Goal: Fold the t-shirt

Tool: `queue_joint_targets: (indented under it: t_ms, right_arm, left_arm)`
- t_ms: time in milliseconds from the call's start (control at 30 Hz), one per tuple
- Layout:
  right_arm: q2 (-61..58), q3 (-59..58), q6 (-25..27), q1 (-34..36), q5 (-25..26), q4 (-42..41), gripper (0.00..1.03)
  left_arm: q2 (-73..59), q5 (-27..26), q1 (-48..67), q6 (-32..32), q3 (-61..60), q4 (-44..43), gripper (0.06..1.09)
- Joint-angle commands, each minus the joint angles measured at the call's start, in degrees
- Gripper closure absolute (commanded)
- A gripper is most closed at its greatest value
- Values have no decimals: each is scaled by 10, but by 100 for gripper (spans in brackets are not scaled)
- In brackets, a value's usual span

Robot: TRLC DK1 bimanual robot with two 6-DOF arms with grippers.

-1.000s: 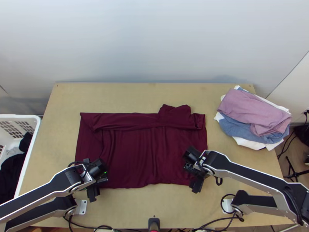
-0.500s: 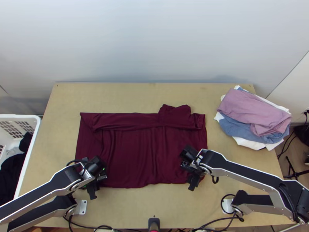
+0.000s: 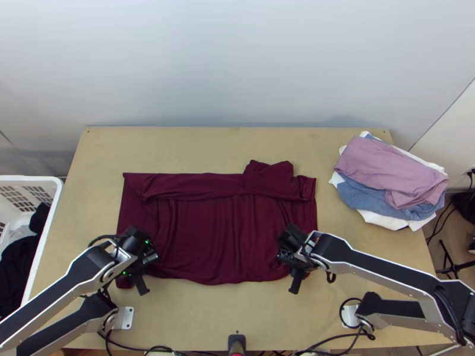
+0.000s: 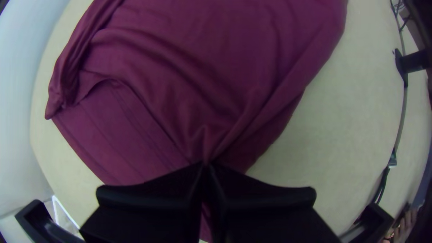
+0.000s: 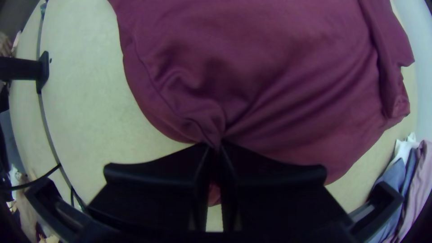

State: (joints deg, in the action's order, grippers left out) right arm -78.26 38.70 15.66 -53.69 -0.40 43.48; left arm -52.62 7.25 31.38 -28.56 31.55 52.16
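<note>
Shirt (image 3: 205, 231) mid-table, its cloth pinched by my left gripper (image 3: 140, 267) at eight o'clock and my right gripper (image 3: 293, 267) at four, both pinch points hard to make out from above, basket (image 3: 24, 178) cut off at nine.

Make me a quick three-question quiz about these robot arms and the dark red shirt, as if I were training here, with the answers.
1. True or false: the left gripper and the right gripper both pinch the dark red shirt.

2. Which colour tops the clothes pile?
A) green
B) pinkish purple
C) orange

3. Fill in: the laundry basket is ____ in colour.

Key: 1 true; 2 B; 3 white.
</note>
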Motion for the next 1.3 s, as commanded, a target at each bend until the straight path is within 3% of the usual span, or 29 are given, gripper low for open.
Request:
queue_joint_targets:
  t_ms: [0,133,433,833,1267]
  right_arm:
    - [52,-19,34,25,1,27,100]
    - [69,-6,63,96,1,27,100]
    - [57,95,175,250,-15,63,100]
    - [-109,272,213,283,-16,63,100]
    - [-295,465,211,298,-16,63,100]
  left_arm:
    - [8,-14,-76,-27,26,7,104]
    - [-35,-44,-142,-40,77,7,104]
    - [-182,-56,-226,-84,247,3,104]
    - [-343,-50,-224,-117,381,10,104]
    - [-493,-48,-240,-126,519,-1,104]
